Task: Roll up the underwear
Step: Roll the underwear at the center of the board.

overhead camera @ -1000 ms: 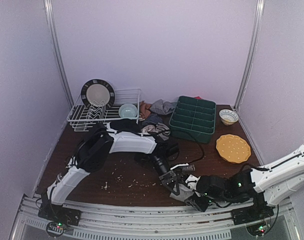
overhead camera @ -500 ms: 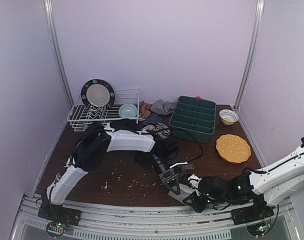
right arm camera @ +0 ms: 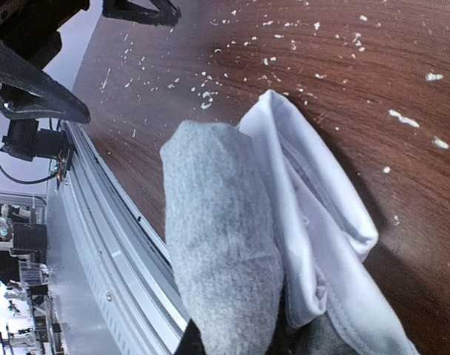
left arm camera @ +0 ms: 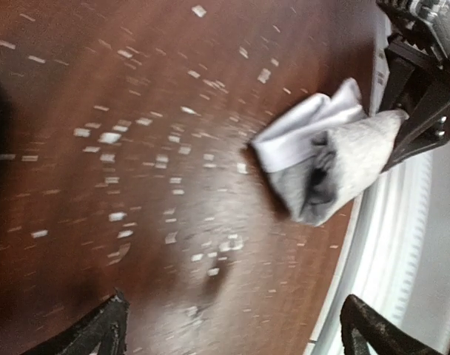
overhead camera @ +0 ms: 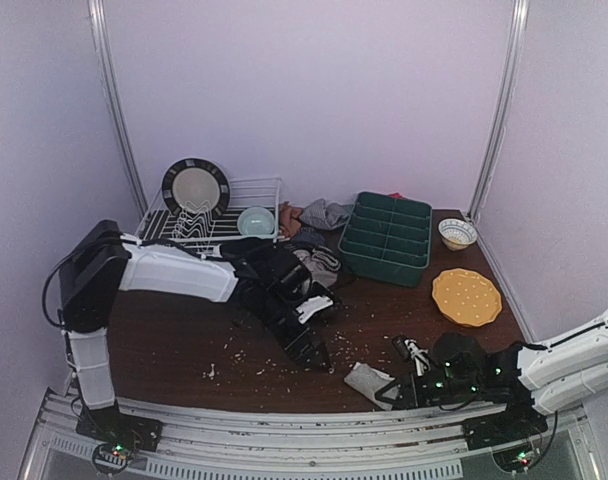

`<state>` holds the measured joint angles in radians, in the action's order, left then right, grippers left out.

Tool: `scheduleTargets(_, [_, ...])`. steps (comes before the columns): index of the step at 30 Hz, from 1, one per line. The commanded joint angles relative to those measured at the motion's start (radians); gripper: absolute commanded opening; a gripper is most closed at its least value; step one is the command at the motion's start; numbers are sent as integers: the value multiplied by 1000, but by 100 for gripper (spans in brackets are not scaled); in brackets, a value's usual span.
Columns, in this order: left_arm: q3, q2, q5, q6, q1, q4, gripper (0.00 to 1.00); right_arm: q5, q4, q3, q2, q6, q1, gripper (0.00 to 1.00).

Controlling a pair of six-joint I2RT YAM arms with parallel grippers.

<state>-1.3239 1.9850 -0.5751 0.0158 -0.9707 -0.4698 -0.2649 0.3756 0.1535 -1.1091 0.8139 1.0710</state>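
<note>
My left tool (overhead camera: 314, 355) hangs spread wide over the bench (overhead camera: 184, 340) and holds nothing. My right tool (overhead camera: 392, 392) is pinched narrow on one end of the grey underwear (overhead camera: 366, 378), a loosely rolled bundle with a white band showing, lying at the bench's near edge just beside the metal rail (overhead camera: 284, 440). The dark wood is strewn with pale crumbs (overhead camera: 254, 355), and at the back, by the lilac walls, sit a heap of underwear (overhead camera: 319, 215), a wire dish rack (overhead camera: 209, 215), a green tray (overhead camera: 387, 235), a small bowl (overhead camera: 457, 233) and a yellow plate (overhead camera: 467, 296).
</note>
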Motion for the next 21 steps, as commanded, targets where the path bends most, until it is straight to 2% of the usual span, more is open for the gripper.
scheduleTargets(1, [213,-189,413,-7,-71,424,98,-181,15,-55,23,72,-62,0])
scheduleTargets(3, [326,-259,515,-92,-112,629,98,-230,-17,-45,29,73,-81,0])
scheduleTargets(5, [414,-288,468,-173,-128,831,98,-268,-44,-38,28,81,-105,0])
scheduleTargets(8, [459,-258,477,-144,-126,1050,98,-321,-12,-49,22,102,-138,0])
scheduleTargets(9, [454,-247,429,-156,-120,1059,98,-332,-7,-51,22,109,-150,0])
scheduleTargets(10, [450,-237,322,-178,-107,1069,98,-349,6,-55,18,117,-164,0])
scheduleTargets(11, [435,-225,112,-207,-92,1060,98,-361,15,-59,12,126,-179,0])
scheduleTargets(12, [405,-207,16,-252,-90,1023,98,-377,25,-62,5,133,-194,0])
scheduleTargets(13, [355,-186,-1,-328,-106,938,98,-392,34,-65,-5,139,-206,0])
scheduleTargets(15, [295,-146,130,-526,-189,790,98,-408,40,-65,-29,147,-229,0])
scheduleTargets(17, [277,-104,234,-697,-279,733,98,-427,52,-62,-58,151,-243,0])
scheduleTargets(19, [240,-64,245,-739,-296,684,97,-442,75,-61,-88,157,-249,0])
scheduleTargets(21, [232,-39,239,-756,-298,672,93,-453,91,-58,-111,159,-253,0])
